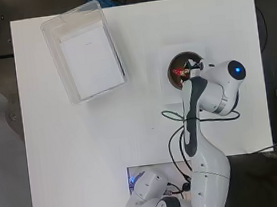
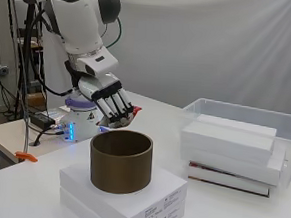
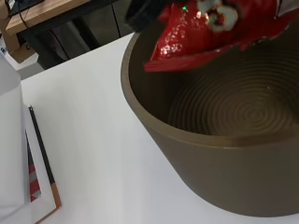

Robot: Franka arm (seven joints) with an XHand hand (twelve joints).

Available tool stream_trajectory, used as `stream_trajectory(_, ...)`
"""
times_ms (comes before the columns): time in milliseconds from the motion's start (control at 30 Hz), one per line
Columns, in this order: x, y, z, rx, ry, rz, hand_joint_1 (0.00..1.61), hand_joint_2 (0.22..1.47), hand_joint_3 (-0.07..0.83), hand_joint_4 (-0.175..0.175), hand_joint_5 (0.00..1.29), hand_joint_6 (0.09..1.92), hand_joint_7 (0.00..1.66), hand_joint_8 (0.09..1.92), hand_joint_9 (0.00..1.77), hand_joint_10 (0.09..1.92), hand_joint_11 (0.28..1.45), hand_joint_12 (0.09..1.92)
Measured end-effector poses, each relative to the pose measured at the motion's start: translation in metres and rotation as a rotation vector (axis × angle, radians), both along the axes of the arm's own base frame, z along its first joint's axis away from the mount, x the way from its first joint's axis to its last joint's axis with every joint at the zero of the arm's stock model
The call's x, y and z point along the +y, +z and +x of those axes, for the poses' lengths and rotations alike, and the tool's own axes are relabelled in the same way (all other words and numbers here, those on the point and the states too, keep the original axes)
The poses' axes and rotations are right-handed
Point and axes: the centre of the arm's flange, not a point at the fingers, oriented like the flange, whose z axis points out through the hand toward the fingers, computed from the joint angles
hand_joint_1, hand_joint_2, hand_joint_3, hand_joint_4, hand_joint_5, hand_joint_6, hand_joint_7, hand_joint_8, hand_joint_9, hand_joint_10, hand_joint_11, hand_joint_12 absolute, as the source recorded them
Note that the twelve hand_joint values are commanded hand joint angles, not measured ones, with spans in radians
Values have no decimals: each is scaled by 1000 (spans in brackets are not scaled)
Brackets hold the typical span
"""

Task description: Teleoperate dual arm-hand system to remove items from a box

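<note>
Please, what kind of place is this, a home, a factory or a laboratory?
Probably a robotics laboratory. A white robot arm is fixed at the edge of a plain white table, loose cables run beside its base, and a pale curtain hangs behind.

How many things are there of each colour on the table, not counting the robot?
Brown: 1, the round container
Red: 1, the packet in the hand
Clear: 1, the plastic bin
White: 2 stacks of boxes, in the bin and under the container
Total: 5
</note>
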Motion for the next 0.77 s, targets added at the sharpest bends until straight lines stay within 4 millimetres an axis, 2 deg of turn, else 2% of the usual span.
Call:
stream_trajectory(67,6,-4,10,13,-6,-4,526,883,-18,-53,248,514,345,404,413,586,425,587)
stream_trajectory(100,7,-6,12,24,-14,-14,273,811,-12,-53,126,265,178,210,261,356,404,331)
stream_trajectory(133,8,-9,13,50,-32,-37,134,783,-6,-59,61,129,91,103,199,210,401,174)
stream_trajectory(167,6,-11,12,77,-60,-63,63,774,-3,-63,28,87,51,87,174,129,398,88)
stream_trajectory(267,-5,-10,11,120,-207,-149,7,793,5,-45,26,87,39,87,180,87,400,87)
stream_trajectory(367,-4,9,11,107,-294,-207,24,824,5,-11,102,87,78,87,229,87,413,87)
stream_trajectory(433,-1,12,15,107,-254,-265,36,839,3,13,197,87,134,87,275,87,429,87)
stream_trajectory(600,-13,-12,16,193,-65,-372,43,866,5,36,270,87,237,87,348,87,454,87)
stream_trajectory(700,-4,-4,19,162,-53,-353,47,881,6,44,290,87,278,87,371,87,477,87)
stream_trajectory(733,3,2,21,142,-51,-338,47,884,5,43,290,87,315,87,395,87,489,87)
stream_trajectory(767,18,14,26,107,-36,-313,42,885,3,41,286,87,340,87,413,87,498,87)
